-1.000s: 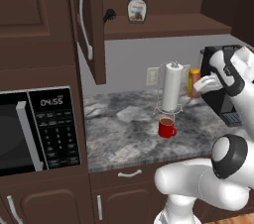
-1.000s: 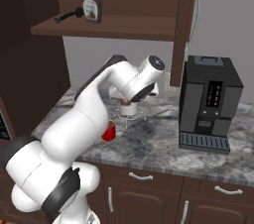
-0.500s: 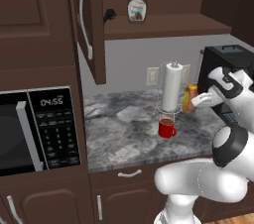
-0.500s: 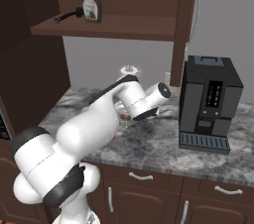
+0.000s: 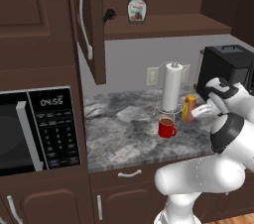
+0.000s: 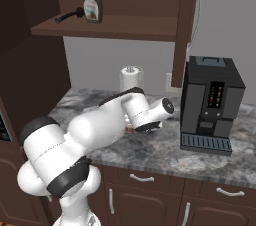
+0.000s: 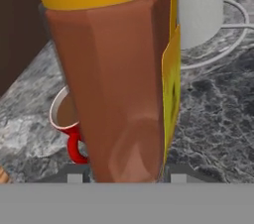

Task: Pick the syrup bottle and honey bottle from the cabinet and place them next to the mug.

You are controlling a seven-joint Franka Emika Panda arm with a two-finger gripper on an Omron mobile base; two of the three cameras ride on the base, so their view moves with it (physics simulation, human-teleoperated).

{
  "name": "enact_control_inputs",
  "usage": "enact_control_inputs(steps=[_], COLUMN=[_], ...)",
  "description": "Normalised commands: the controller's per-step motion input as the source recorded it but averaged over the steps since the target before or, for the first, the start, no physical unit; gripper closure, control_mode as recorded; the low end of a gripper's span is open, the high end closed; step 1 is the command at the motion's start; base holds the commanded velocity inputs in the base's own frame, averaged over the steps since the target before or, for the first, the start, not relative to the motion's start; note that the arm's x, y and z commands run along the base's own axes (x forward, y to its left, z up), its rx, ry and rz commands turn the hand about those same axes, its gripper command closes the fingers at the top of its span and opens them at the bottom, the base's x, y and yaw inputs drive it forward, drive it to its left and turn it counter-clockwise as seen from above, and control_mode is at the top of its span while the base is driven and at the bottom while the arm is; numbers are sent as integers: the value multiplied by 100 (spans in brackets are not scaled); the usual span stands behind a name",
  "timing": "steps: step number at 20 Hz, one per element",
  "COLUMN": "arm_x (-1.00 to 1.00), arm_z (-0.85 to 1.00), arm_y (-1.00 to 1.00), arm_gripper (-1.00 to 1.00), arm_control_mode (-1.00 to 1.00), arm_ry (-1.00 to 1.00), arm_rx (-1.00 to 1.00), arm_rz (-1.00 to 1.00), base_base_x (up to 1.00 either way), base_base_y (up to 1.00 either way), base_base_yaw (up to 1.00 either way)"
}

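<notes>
From my remote station I see the honey bottle (image 5: 189, 108), orange with a yellow cap, held upright by the tool (image 5: 196, 112) low over the grey marble desk (image 5: 124, 134), just right of the red mug (image 5: 166, 128) and in front of the paper towel roll (image 5: 172, 86). In the hand view the honey bottle (image 7: 119, 79) is very close, with the two finger tips pressed against its sides, so the tool is clamped on it; the mug (image 7: 67, 124) with its brown drink sits just behind and to the left, and the roll (image 7: 201, 5) stands beyond. Compared with a second ago, the bottle has come down and moved away from the coffee machine (image 5: 225, 69) towards the mug, and the arm has folded lower in front of the camera. In the right base view the white arm hides the bottle. The syrup bottle (image 5: 137, 6) stands where it was on the cabinet shelf (image 5: 163, 22), beside a small dark object I cannot identify. The cabinet door (image 5: 92, 25) with its silver handle hangs open, as before. The microwave (image 5: 37, 129) sits at the left.
</notes>
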Motion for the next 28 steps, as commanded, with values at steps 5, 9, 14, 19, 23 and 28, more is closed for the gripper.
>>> enact_control_inputs(steps=[5, 9, 14, 19, 23, 28], arm_x=[0, 7, 1, 3, 3, 13], arm_z=[-31, -24, -15, -22, -27, -19], arm_y=[0, 0, 0, 0, 0, 0], arm_gripper=[100, 100, 100, 100, 100, 100], arm_control_mode=[-100, -100, -100, -100, -100, -100], arm_ry=[0, 0, 0, 0, -2, -7], arm_rx=[-2, -4, -5, -2, -1, -3], arm_rz=[4, 10, 10, 8, 8, 6], base_base_x=[0, 0, 0, 0, 0, 0], base_base_y=[0, 0, 0, 0, 0, 0], base_base_yaw=[0, 0, 0, 0, 0, 0])
